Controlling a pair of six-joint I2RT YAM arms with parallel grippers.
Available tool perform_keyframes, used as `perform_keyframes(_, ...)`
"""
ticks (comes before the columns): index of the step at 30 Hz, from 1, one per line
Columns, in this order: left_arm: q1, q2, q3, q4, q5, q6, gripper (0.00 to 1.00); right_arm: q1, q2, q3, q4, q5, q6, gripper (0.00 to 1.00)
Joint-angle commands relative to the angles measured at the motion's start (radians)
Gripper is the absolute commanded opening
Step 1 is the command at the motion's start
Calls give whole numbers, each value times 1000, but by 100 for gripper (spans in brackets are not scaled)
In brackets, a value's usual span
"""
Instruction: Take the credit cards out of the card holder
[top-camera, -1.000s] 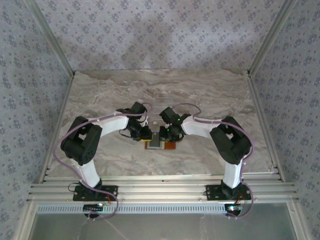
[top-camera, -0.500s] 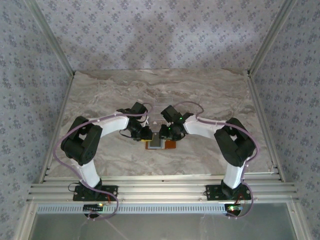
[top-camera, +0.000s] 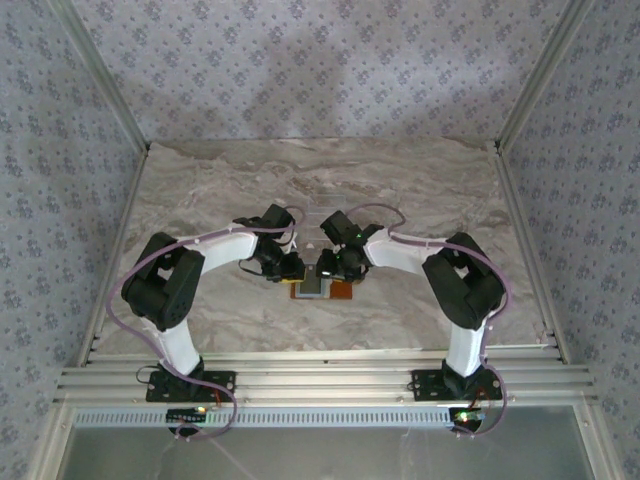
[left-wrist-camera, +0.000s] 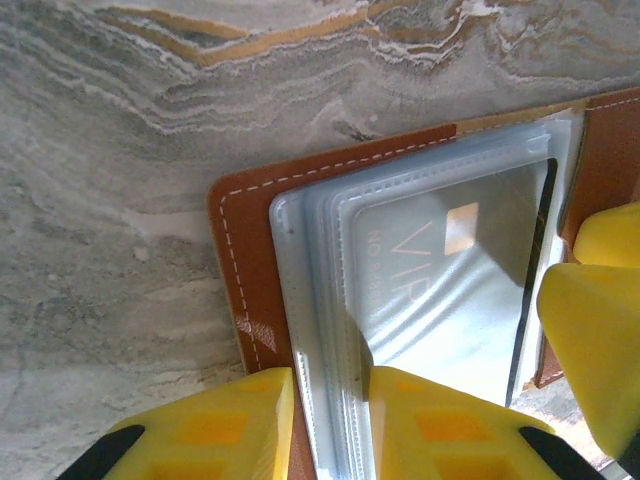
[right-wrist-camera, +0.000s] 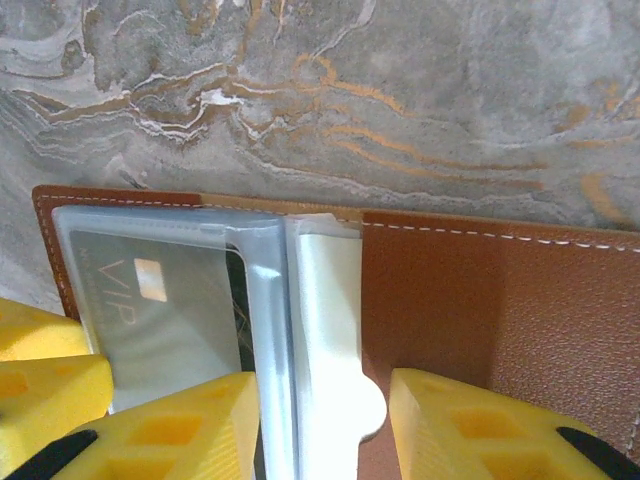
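The brown leather card holder (left-wrist-camera: 245, 250) lies open on the marble, clear sleeves fanned up from it. A whitish-silver "VIP" credit card (left-wrist-camera: 440, 280) sits inside a sleeve, and a dark card edge (left-wrist-camera: 535, 270) shows behind it. My left gripper (left-wrist-camera: 332, 385) is part open over the sleeves' outer edge. My right gripper (right-wrist-camera: 325, 390) is open and straddles a white sleeve with a thumb notch (right-wrist-camera: 335, 330), with a gap on the leather side. The silver card (right-wrist-camera: 160, 310) lies left of it. From above, the left gripper (top-camera: 293, 270) and the right gripper (top-camera: 328, 270) meet over the holder (top-camera: 340, 291).
The marble table (top-camera: 200, 190) is walled by patterned panels on three sides, with metal rails (top-camera: 320, 380) along the near edge. The right gripper's yellow finger (left-wrist-camera: 590, 330) crowds the left wrist view's right side.
The right gripper's jaws have opened from nearly shut. Its arm shifted slightly over the holder. The left gripper has kept its opening and place.
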Motion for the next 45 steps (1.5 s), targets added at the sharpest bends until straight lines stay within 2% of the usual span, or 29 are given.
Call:
perform_keyframes(1, -2, 3, -18, -33, -33, 14, 27, 8, 41, 14, -32, 20, 15, 42)
perform_keyframes(27, -2, -21, -11, -52, -33, 24, 27, 57, 128, 130, -199, 147, -4, 44)
perform_keyframes(31, -2, -45, -16, -53, -49, 15, 31, 59, 132, 130, -228, 158, -6, 41)
perform_keyframes(40, -2, -41, -17, -55, -63, 22, 31, 59, 107, 121, -226, 166, -6, 33)
perform_keyframes(45, -3, -47, -19, -54, -58, 19, 31, 58, 61, 111, -195, 149, 1, 35)
